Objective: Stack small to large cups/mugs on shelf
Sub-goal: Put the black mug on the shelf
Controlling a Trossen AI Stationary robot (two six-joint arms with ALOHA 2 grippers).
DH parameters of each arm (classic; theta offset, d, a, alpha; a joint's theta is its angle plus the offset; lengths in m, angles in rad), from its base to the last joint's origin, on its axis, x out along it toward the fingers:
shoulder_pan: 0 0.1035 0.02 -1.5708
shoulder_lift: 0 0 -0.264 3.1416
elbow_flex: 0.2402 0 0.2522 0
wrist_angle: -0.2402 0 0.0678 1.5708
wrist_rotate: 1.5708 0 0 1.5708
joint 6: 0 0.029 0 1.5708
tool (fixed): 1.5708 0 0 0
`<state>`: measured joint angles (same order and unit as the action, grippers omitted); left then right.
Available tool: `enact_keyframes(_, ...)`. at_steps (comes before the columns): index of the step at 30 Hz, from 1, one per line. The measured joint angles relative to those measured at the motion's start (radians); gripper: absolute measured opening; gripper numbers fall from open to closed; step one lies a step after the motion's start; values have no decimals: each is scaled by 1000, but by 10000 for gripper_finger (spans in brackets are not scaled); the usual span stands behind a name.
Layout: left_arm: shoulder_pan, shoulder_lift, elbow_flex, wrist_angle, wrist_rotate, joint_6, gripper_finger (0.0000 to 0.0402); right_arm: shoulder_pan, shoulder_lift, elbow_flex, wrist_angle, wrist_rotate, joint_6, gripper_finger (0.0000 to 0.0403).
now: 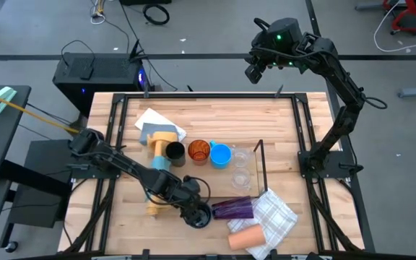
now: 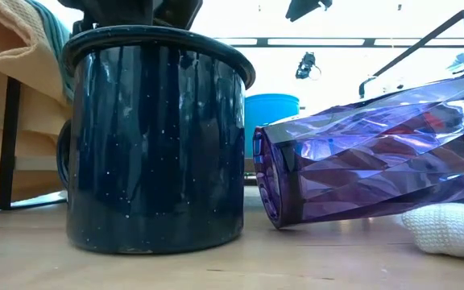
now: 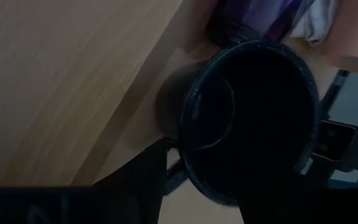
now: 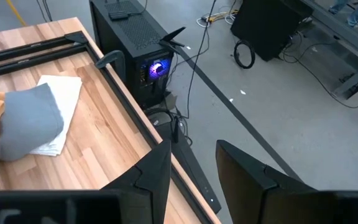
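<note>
A dark speckled handled mug (image 1: pixel 201 215) (image 2: pixel 155 137) stands upright on its base near the table's front edge. My left gripper (image 1: pixel 193 208) (image 3: pixel 207 174) hangs over it, open, pointing steeply down. One finger (image 3: pixel 143 180) is outside the mug's wall and the other is over its dark inside. A purple tumbler (image 1: pixel 233 208) (image 2: pixel 369 161) lies on its side right of the mug. A peach cup (image 1: pixel 245 236) lies on its side nearer the front edge. My right gripper (image 1: pixel 255 72) (image 4: pixel 191 180) waits open, high beyond the table's far edge. My left gripper straddles the mug's rim (image 3: pixel 191 134) from above, slanting down, one finger outside the wall and one inside. Whether either finger touches the wall, I cannot tell. The mug rests on the table.
A black cup (image 1: pixel 175 153), an amber cup (image 1: pixel 198 152), a blue cup (image 1: pixel 220 154) and two clear glasses (image 1: pixel 241 165) stand in a row at the shelf (image 1: pixel 261 162) of thin black rod. A rolled yellow-and-blue cloth (image 1: pixel 161 144) and a checked cloth (image 1: pixel 274 217) lie nearby.
</note>
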<state>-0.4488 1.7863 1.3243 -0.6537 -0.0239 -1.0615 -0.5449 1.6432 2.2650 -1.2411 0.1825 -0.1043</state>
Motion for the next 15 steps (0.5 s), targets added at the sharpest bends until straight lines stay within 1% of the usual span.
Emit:
enact_keyframes(6, 1, 58, 0, 63, 43, 0, 173, 0, 0, 0, 0, 0, 0, 135)
enact_keyframes(10, 2, 66, 0, 70, 49, -1, 164, 0, 0, 0, 0, 0, 0, 135)
enact_keyframes(12, 3, 66, 0, 67, 50, -1, 149, 0, 0, 0, 0, 0, -1, 135)
enact_keyframes(15, 9, 66, 0, 66, 60, 0, 108, 0, 0, 0, 0, 0, -1, 135)
